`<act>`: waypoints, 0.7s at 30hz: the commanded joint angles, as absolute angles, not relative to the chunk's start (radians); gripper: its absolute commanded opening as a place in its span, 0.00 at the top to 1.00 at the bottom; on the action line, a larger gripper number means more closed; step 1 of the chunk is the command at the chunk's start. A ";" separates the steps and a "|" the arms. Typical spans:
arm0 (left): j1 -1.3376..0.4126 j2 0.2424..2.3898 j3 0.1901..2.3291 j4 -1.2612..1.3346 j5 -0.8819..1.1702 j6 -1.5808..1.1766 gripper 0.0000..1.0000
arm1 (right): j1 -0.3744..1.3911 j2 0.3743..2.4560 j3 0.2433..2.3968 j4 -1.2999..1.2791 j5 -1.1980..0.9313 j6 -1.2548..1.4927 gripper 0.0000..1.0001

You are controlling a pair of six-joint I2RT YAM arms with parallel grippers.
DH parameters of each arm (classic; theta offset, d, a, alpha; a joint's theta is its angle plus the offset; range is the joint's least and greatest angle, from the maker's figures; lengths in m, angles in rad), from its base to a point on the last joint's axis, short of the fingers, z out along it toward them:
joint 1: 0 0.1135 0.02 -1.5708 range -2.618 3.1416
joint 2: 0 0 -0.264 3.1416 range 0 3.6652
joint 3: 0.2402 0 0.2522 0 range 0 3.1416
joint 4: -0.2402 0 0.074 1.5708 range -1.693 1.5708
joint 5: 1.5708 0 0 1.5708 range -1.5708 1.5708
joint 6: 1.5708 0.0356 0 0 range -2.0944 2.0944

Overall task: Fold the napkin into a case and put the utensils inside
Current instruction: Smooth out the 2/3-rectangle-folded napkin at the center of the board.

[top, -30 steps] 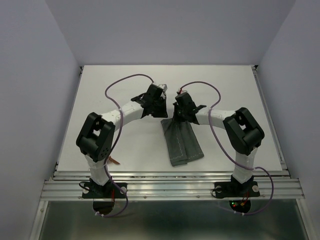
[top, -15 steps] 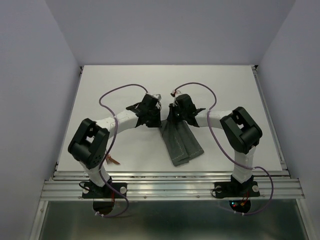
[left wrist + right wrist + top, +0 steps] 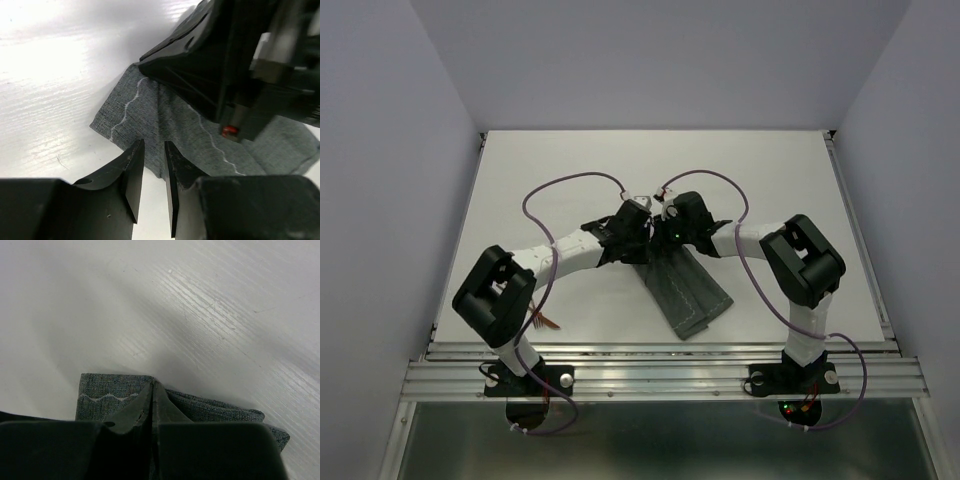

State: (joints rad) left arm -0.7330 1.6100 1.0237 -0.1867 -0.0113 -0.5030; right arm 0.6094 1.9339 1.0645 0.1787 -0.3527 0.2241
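The grey-green napkin (image 3: 692,295) lies folded into a long narrow strip in the middle of the table, slanting from between the grippers down to the right. My right gripper (image 3: 668,238) is at its far end, jaws pressed together on the cloth's edge (image 3: 100,387). My left gripper (image 3: 642,243) is close beside it, jaws a little apart (image 3: 154,150) just over the napkin's corner (image 3: 150,110), with nothing between them. Copper-brown utensils (image 3: 546,323) lie near the left arm's base, partly hidden by the arm.
The right gripper's black body (image 3: 225,65) fills the upper right of the left wrist view, very near my left fingers (image 3: 130,170). Purple cables (image 3: 575,185) loop above both arms. The white table (image 3: 780,170) ends at a metal rail at the near edge.
The left gripper has moved toward the table's near edge, up against the right gripper at the napkin's far end, and its jaws have widened. The napkin's near end has swung slightly right.
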 commanded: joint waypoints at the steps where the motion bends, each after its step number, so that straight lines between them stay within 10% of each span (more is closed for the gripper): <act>1: -0.753 1.652 1.063 -0.209 -0.094 -0.505 0.66 | 0.617 1.933 1.042 0.101 -0.360 0.196 0.96; 21: -0.790 1.747 1.115 -0.196 -0.101 -0.491 0.73 | 0.617 1.927 1.032 0.095 -0.344 0.201 0.96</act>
State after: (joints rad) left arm -0.7788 1.7397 1.0748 -0.2054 -0.0841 -0.5014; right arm 0.6094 1.9335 1.0641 0.1768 -0.3527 0.2234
